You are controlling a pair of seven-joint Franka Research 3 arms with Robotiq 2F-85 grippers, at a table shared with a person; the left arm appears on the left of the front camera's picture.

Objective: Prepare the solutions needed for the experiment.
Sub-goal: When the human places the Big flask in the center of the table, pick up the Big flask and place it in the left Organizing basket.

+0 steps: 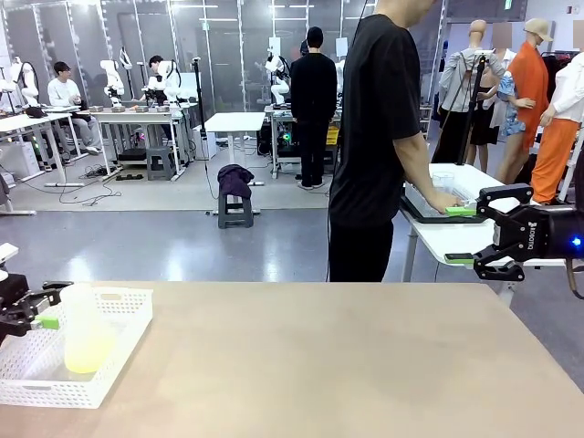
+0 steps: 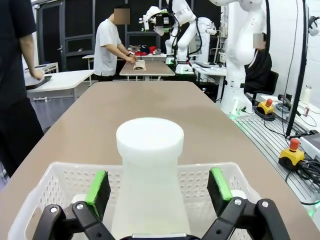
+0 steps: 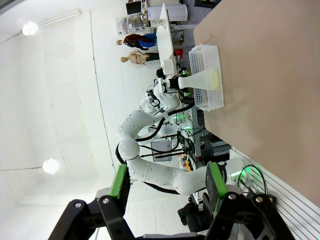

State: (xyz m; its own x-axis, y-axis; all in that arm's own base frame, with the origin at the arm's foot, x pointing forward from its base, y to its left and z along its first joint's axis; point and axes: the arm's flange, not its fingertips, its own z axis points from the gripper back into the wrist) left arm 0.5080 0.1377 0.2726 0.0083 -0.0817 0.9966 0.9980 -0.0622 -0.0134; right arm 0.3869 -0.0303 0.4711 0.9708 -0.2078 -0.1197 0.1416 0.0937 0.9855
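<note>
A white frosted conical flask [image 1: 78,319] stands upright in a white perforated basket [image 1: 119,351] at the table's left front. The solutions [image 1: 88,351] show as pale yellow liquid in its bottom. My left gripper [image 1: 52,305] is open at the flask's neck. In the left wrist view the flask [image 2: 150,170] stands between the green pads [image 2: 98,192] with a gap on each side. My right gripper [image 1: 461,234] hangs open and empty above the table's far right edge. Its wrist view shows open fingers [image 3: 119,182], the flask [image 3: 200,78] and the basket [image 3: 210,97] far off.
A person in black [image 1: 374,137] stands at the far side, turned right, hands on a white side table [image 1: 438,233]. The brown tabletop [image 1: 319,356] stretches bare between basket and right gripper. The basket's rim [image 2: 50,182] surrounds the flask loosely.
</note>
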